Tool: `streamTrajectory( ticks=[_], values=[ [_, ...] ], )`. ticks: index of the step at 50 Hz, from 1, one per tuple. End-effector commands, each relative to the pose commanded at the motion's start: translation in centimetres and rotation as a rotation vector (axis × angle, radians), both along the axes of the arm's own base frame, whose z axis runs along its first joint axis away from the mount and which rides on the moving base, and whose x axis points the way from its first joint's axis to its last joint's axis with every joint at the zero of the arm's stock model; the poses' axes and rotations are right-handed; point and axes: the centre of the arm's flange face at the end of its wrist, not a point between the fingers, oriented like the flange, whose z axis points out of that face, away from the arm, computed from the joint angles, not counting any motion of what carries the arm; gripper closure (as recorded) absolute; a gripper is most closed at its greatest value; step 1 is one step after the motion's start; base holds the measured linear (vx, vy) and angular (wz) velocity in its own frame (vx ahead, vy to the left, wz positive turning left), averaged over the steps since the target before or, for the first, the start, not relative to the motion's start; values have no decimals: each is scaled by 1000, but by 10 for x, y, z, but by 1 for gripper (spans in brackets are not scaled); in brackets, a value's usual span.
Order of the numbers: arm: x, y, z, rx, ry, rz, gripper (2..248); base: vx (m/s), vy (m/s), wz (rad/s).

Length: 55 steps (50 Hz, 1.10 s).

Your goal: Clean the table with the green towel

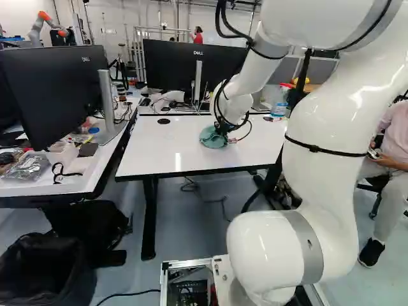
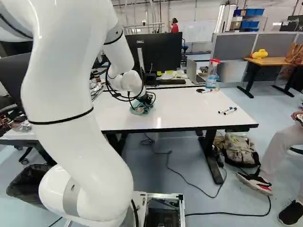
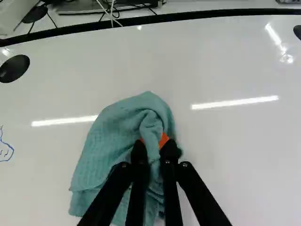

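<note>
Near a blue ink mark (image 3: 12, 149) on the table (image 3: 42, 165), the green towel (image 3: 106, 150) lay, seemingly light, soft and not fragile. The gripper (image 3: 154, 148) pinched its raised fold between both fingers, a suitable place for holding.

white table (image 2: 184, 119), crumpled green towel (image 3: 110, 146) on top, blue ink marks (image 3: 5, 153), markers (image 2: 229, 110), spray bottle (image 2: 212, 76)
</note>
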Motion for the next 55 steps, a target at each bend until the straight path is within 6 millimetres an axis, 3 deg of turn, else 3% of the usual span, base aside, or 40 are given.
streamTrajectory(
  ticks=[9, 19, 55],
  values=[
    [5, 12, 0, 0, -2, 24, 212, 0, 0, 0],
    [-3, 27, 0, 0, 1, 52, 212, 0, 0, 0],
    [-68, 58, 1, 0, 21, 123, 212, 0, 0, 0]
  ],
)
